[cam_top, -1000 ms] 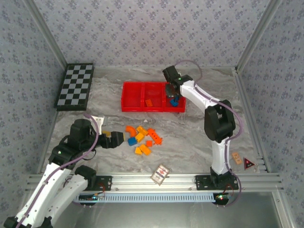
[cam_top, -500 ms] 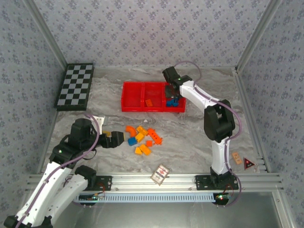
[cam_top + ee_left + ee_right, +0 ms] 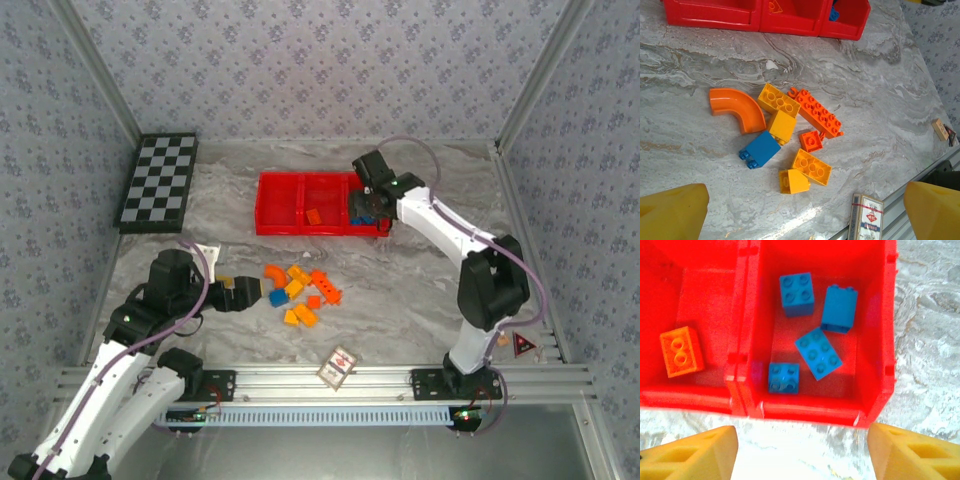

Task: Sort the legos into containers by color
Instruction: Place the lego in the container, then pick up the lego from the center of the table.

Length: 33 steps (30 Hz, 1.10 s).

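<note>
The long red tray lay on the marble table, with its three compartments side by side. In the right compartment of the tray there were four blue bricks, all lying on the floor of it, and two of them were very close together. In the middle compartment, one orange brick lay near the front wall. The right gripper hung over the front wall of the right compartment. Its jaws were wide open and held nothing.

In front of the tray and well apart from it, the loose legos lay in a small group on the table. On the side of the group nearer to the tray were a curved orange piece, a yellow brick and a long red-orange brick. Farther from the tray lay a single blue brick, a small red-orange brick and two more yellow-orange bricks.

The left gripper was in front of the left end of the tray, well apart from it and just beside the group. Its jaws were also spread wide and empty.

A patterned card pack lay farther from the tray than the group did. A checkerboard lay to the left of the tray, apart from it.
</note>
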Motion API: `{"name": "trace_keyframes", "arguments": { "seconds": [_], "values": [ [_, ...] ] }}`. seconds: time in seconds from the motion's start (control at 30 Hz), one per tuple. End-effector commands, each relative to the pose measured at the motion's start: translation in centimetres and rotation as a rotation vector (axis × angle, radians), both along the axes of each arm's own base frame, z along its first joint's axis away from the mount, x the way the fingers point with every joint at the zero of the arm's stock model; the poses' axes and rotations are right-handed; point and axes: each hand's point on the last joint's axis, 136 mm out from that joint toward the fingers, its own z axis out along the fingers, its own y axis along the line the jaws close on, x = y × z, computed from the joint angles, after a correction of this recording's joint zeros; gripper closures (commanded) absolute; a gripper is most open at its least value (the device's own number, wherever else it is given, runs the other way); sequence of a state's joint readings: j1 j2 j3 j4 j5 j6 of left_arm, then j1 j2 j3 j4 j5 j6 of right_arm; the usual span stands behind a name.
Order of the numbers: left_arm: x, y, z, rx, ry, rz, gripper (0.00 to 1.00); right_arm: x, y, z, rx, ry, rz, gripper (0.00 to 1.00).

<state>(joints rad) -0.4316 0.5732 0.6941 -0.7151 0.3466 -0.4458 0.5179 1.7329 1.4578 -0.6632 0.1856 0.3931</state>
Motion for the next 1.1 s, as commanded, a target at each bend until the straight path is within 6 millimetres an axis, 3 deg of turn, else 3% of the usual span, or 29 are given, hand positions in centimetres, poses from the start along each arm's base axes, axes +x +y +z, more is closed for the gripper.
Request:
{"name": "trace_keyframes", "arguments": {
  "seconds": [0.0,0.27,0.53,0.73,1.07],
  "values": [
    [0.1,0.3,0.1,0.003,0.003,0.020,0.00,-2.9,1.0,-0.1,0.017,0.024,0.081,0.23],
    [0.2,0.5,0.1,0.002,0.005,0.027,0.00,-9.4,3.9,-2.2,0.027,0.102,0.278,0.16],
    [0.4,0.6,0.1,-0.004,0.005,0.034,0.00,-14.6,8.6,-5.2,-0.028,0.212,0.528,0.19],
    [0.4,0.6,0.2,-0.006,0.005,0.033,0.00,-16.6,10.0,-8.2,-0.106,0.296,0.606,0.26],
    [0.4,0.6,0.2,-0.007,0.003,0.034,0.00,-17.3,10.2,-11.7,-0.220,0.367,0.629,0.27]
  ]
}}
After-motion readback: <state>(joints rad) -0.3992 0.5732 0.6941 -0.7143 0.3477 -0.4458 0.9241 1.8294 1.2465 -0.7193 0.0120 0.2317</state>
